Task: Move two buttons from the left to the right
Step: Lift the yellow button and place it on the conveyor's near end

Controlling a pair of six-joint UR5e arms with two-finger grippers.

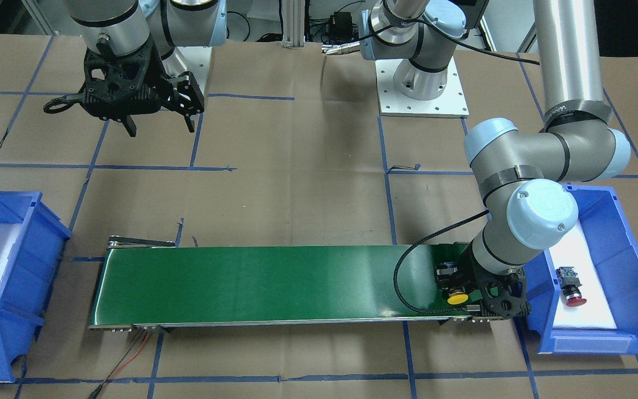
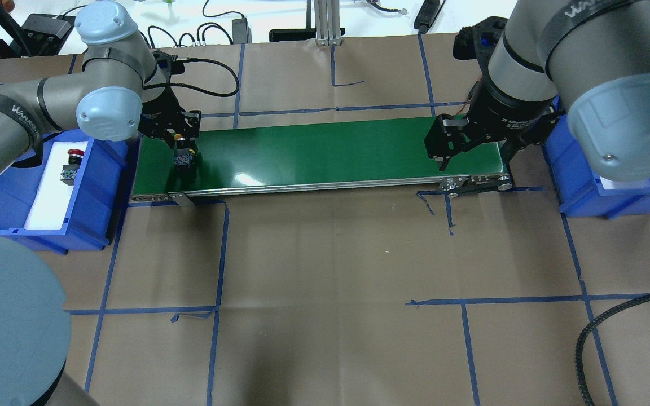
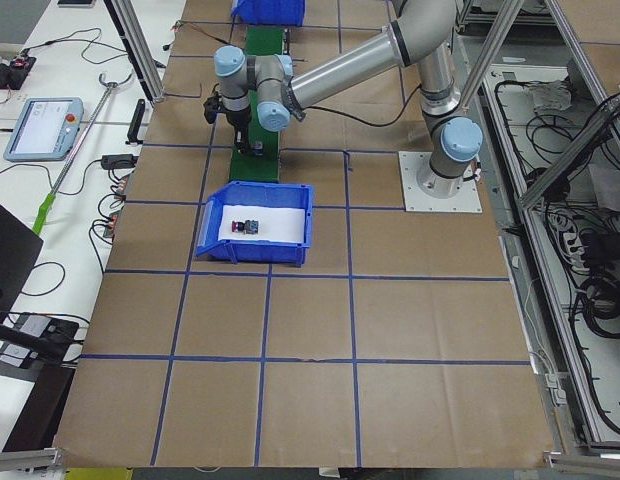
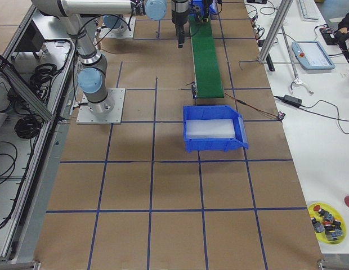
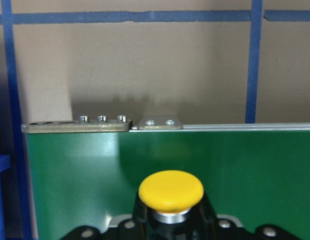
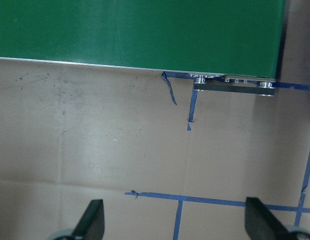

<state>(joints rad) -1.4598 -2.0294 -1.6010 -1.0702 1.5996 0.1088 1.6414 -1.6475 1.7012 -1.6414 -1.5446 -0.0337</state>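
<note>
Two buttons. Yellow-capped button (image 5: 171,191) pinched in left claw (image 2: 181,144) at the left end of the single green belt (image 1: 269,282), long axis across the belt, cap pointing away from the robot. Red-capped button (image 1: 571,286) lies on its side on foam in left blue bin (image 1: 632,266), cap the same way. Right claw (image 1: 161,131) spread above the counter (image 1: 297,183).

My table (image 2: 325,254) is covered over all with brown paper, and blue tape lines (image 2: 220,254) divide it into big squares. Far from me a long green conveyor (image 2: 330,152) lies across the table, from my left to my right. Just beside its left end sits a blue bin (image 2: 96,169), and just beside its right end a second blue bin (image 2: 570,169). On the near side, two white base plates (image 1: 446,105) carry my arms. Thin red and black wires (image 1: 130,354) run over the paper from the conveyor's right end.
</note>
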